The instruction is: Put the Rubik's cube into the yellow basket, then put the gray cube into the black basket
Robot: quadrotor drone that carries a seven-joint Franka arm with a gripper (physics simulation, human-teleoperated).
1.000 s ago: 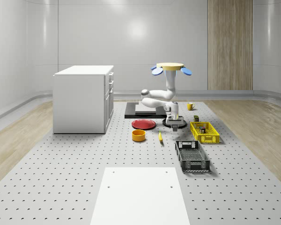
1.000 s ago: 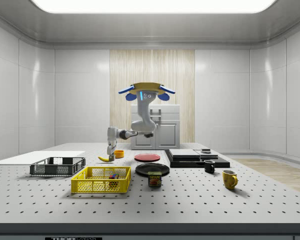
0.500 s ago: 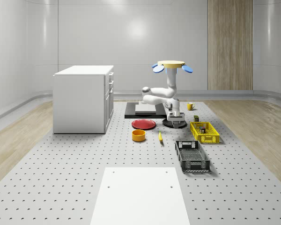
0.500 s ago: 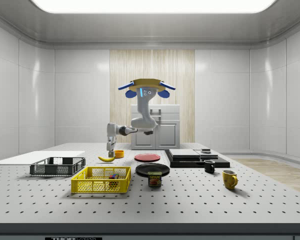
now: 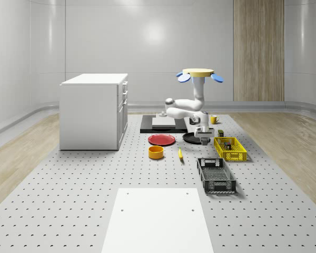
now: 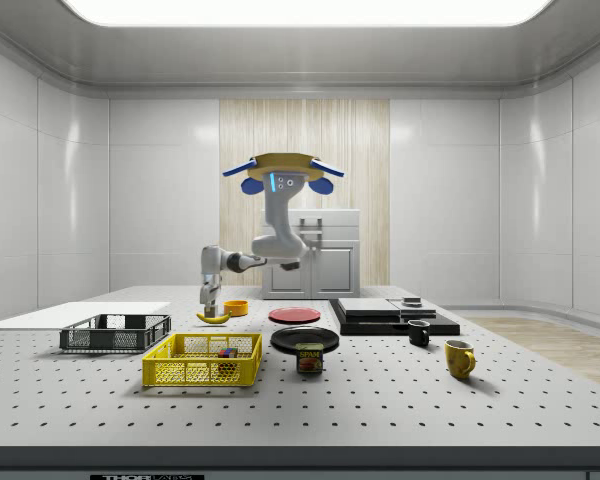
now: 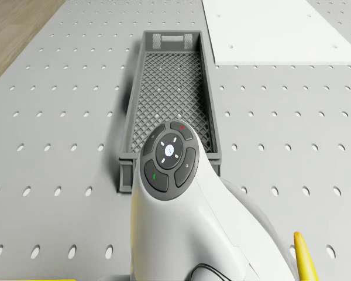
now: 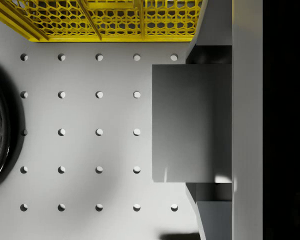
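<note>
I have the drone (image 5: 197, 73) hovering above the bench (image 5: 84, 211), over its far part near the black plate (image 5: 192, 138). The arm reaches down and the hand (image 5: 204, 140) hangs between that plate and the yellow basket (image 5: 230, 149). On the wrist camera the fingers (image 8: 210, 25) are pinching the gray cube (image 8: 191, 123), held clear of the bench. The Rubik's cube (image 6: 226, 352) lies inside the yellow basket. The black basket (image 5: 216, 176) sits toward the near edge, beside the white panel (image 5: 158, 220).
</note>
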